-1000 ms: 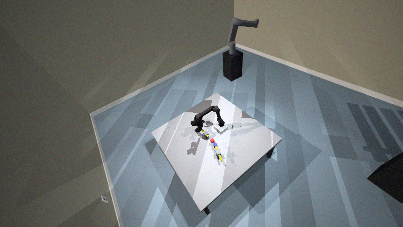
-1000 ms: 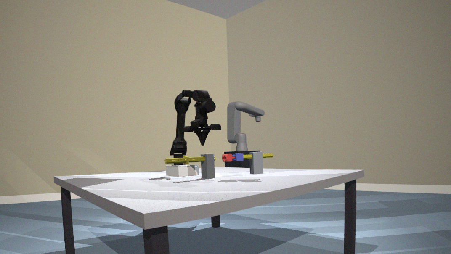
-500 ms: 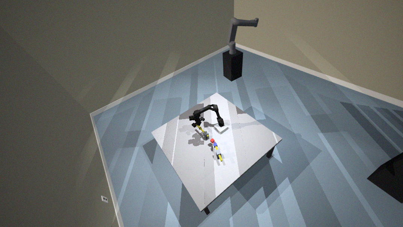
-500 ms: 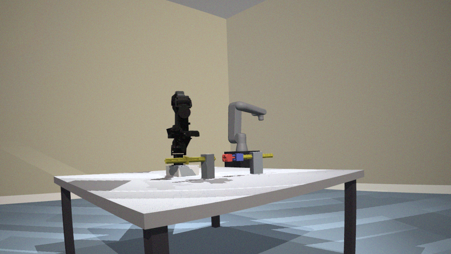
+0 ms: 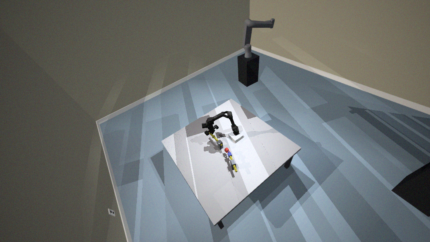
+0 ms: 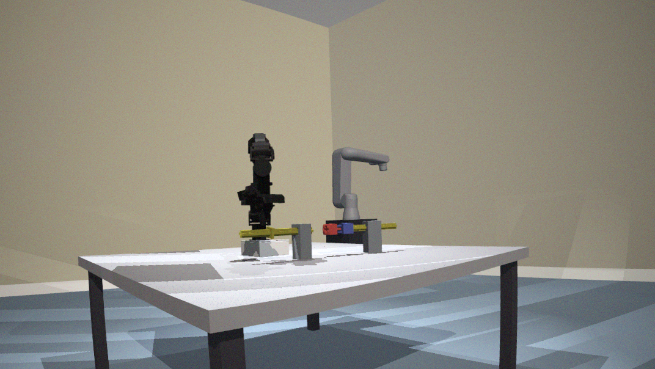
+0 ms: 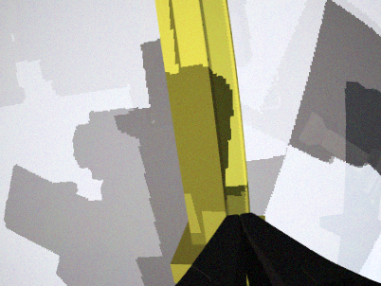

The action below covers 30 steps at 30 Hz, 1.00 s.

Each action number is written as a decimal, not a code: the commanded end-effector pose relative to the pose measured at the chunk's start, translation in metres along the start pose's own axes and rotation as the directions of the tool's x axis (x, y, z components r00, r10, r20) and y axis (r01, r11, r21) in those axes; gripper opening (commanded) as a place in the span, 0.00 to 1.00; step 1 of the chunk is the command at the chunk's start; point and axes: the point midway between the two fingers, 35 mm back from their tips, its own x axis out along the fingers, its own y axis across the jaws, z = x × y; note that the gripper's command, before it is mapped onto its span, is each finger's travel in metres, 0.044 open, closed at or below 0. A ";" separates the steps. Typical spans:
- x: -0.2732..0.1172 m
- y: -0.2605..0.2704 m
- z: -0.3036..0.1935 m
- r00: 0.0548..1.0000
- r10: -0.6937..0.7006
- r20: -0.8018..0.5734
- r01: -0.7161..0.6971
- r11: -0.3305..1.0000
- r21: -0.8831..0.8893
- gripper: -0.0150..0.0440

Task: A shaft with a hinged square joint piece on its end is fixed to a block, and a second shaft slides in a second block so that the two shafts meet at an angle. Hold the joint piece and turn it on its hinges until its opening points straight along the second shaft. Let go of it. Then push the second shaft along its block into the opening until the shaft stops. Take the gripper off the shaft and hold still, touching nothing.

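Observation:
My gripper [image 7: 240, 226] is shut, its tips over the second shaft; whether they touch it I cannot tell. This yellow shaft [image 5: 214, 137] [image 6: 285, 231] [image 7: 201, 118] has a raised collar [image 6: 271, 233] and passes through a grey block [image 5: 219, 144] [image 6: 302, 242]. Its short end [image 6: 311, 230] shows beyond the block, facing the red joint piece [image 5: 226, 149] [image 6: 329, 229] across a gap. The red piece is hinged to a blue part [image 5: 229, 154] [image 6: 347, 228] on the first yellow shaft [image 5: 235, 169] [image 6: 388, 225], held by another grey block [image 6: 372, 237]. The red opening's exact aim is too small to judge.
A white box [image 5: 236, 138] [image 6: 275, 247] stands on the table [image 5: 216, 195] [image 6: 366, 275] beside the second shaft, close to my arm's base. A grey arm [image 5: 248, 33] [image 6: 341, 183] stands on a black pedestal [image 5: 248, 70] beyond the table.

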 end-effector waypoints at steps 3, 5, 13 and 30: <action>0.012 -0.002 0.000 1.000 -0.010 -0.002 0.010 1.000 0.004 0.25; 0.015 -0.002 0.000 1.000 -0.010 -0.002 0.010 1.000 0.004 0.25; 0.022 -0.002 -0.001 1.000 0.007 0.006 -0.007 1.000 0.001 0.25; 0.023 -0.003 -0.001 1.000 0.006 0.007 -0.006 1.000 0.001 0.25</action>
